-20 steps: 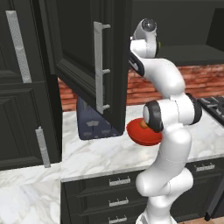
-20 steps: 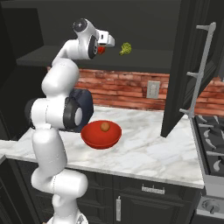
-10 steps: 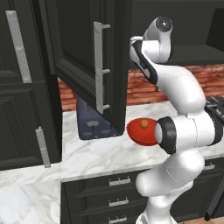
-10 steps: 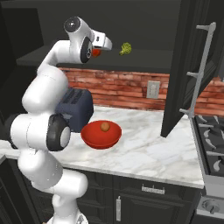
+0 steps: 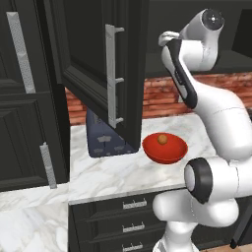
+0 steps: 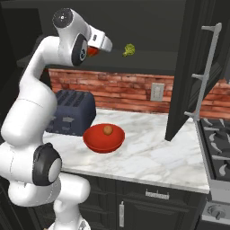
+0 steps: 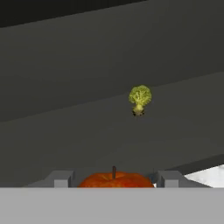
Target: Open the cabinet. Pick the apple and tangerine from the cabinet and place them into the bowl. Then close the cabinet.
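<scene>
The black cabinet (image 6: 148,67) stands open, its left door (image 5: 98,64) and right door (image 6: 188,67) swung out over the counter. My gripper (image 6: 93,50) is up at the shelf front, shut on the red apple (image 7: 114,179), which sits between the two fingertips in the hand view. In the right base view the apple (image 6: 91,52) peeks out under the hand. On the counter below, the red bowl (image 5: 152,150) (image 6: 94,141) holds the orange tangerine (image 5: 162,140) (image 6: 108,130).
A yellow-green bumpy item (image 6: 129,50) (image 7: 140,98) sits deeper on the cabinet shelf. A dark blue-grey toaster (image 6: 72,112) stands left of the bowl, partly behind the left door. A stove (image 6: 218,143) lies at the right. Black drawers (image 5: 128,221) run under the counter.
The arm's elbow and lower joints have swung round and down. The hand, still holding the apple, has drawn slightly back from the shelf. Bowl and tangerine unchanged.
</scene>
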{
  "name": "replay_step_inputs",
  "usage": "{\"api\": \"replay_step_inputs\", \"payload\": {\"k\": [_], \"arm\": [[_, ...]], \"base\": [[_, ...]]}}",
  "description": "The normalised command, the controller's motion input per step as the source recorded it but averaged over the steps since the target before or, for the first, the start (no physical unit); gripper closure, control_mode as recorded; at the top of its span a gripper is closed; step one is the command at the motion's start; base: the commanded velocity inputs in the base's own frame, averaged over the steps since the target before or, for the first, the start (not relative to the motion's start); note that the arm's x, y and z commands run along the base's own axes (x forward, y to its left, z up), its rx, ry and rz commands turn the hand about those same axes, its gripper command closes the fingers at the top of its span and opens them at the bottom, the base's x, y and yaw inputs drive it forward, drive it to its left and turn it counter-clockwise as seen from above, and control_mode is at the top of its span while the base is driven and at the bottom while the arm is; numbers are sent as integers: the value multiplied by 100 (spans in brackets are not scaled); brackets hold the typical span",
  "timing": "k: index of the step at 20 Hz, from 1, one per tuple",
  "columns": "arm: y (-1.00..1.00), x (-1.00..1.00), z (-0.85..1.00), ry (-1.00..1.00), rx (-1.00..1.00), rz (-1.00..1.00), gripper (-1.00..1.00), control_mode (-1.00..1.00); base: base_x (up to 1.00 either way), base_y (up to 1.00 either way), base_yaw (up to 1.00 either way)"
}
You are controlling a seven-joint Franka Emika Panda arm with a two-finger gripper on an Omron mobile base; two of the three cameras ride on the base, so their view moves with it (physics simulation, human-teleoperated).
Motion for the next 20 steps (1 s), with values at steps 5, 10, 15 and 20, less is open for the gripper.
{"api": "replay_step_inputs", "payload": {"k": [5,10,15,20], "arm": [[3,-100,-62,-1,-1,0,100,-100],[27,-100,-100,18,-9,0,100,-100],[19,-95,-100,43,-5,0,100,-100],[-6,6,-31,10,0,3,100,-100]], "base": [[0,0,0],[0,0,0],[0,0,0],[0,0,0]]}}
